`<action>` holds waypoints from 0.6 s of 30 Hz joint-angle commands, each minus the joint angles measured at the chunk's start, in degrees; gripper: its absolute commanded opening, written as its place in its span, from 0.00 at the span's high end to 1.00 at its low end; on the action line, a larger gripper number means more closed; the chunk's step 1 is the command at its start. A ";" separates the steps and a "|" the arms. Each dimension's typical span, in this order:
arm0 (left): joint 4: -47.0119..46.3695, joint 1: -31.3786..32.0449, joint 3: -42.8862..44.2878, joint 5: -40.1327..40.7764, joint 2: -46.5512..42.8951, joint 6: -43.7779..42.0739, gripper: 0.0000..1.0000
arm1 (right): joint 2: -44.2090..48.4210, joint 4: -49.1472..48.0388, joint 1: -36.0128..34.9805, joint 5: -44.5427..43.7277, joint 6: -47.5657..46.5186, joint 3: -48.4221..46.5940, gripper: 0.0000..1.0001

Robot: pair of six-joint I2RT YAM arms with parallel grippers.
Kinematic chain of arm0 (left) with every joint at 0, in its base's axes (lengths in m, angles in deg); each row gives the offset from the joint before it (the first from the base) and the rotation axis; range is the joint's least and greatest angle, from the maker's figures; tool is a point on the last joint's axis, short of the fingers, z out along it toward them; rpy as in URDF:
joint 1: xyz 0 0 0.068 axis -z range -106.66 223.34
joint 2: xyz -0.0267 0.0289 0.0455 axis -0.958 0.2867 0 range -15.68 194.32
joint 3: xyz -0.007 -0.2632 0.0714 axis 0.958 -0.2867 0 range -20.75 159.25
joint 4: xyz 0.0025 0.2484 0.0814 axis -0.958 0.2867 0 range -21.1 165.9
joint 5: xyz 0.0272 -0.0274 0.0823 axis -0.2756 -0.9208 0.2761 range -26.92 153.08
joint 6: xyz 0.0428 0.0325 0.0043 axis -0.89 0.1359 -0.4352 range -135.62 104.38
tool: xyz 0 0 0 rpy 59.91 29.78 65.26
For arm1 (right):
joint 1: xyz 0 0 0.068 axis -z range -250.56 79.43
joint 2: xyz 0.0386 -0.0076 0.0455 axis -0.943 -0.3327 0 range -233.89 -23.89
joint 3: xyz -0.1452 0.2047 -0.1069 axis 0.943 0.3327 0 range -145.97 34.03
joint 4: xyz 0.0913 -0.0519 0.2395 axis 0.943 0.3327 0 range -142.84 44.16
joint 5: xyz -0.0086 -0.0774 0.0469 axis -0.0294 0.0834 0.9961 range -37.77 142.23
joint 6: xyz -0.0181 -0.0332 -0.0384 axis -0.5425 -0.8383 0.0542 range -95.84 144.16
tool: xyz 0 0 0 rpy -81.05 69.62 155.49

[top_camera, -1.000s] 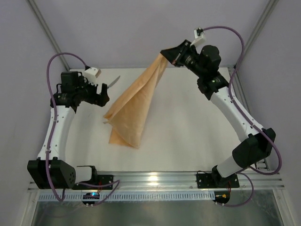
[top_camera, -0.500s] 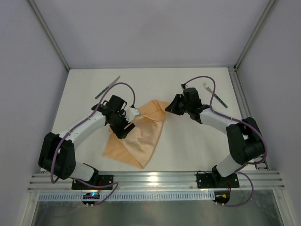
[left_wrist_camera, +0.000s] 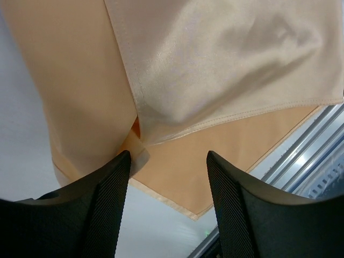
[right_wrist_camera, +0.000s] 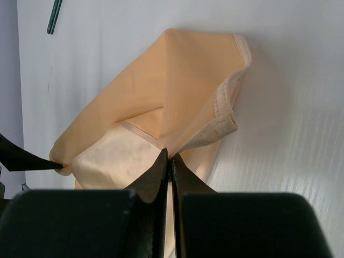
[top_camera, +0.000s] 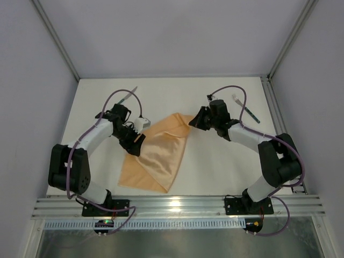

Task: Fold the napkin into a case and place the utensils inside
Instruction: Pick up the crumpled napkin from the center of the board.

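Note:
The peach-orange napkin (top_camera: 158, 153) lies loosely folded on the white table, roughly triangular; no case is in view. My right gripper (top_camera: 194, 121) is shut on the napkin's upper right corner, and its wrist view shows the hem (right_wrist_camera: 215, 129) pinched at the fingertips (right_wrist_camera: 171, 156). My left gripper (top_camera: 137, 142) sits at the napkin's left edge with its jaws apart; the lower cloth layer (left_wrist_camera: 215, 64) reaches between the fingertips (left_wrist_camera: 167, 157) without being clamped. Of the utensils, the knife (top_camera: 130, 92) lies at the back left, partly under the left arm's cable. The fork (top_camera: 245, 109) lies at the back right.
An aluminium rail (top_camera: 177, 204) runs along the near table edge and also shows in the left wrist view as a rail (left_wrist_camera: 317, 145) just beyond the napkin. Grey walls and frame posts (top_camera: 54, 40) enclose the table. The knife's green handle (right_wrist_camera: 54, 16) shows far off.
The right arm has brought the hanging napkin down onto the table. The left arm has come in to the napkin's left edge, and its jaws have narrowed.

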 commanded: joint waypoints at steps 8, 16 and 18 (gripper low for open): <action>1.57 1.38 -1.61 -1.12 -1.42 -1.04 0.48 | -0.36 -2.77 0.08 -1.06 -0.58 -1.78 0.96; -1.32 3.47 -2.66 4.48 -13.21 5.10 0.41 | -0.10 -2.42 0.08 -1.14 -0.84 -2.13 0.96; -2.55 6.02 -4.50 11.97 -9.45 8.97 0.41 | 0.25 -2.33 0.08 -1.67 -1.02 -1.95 0.96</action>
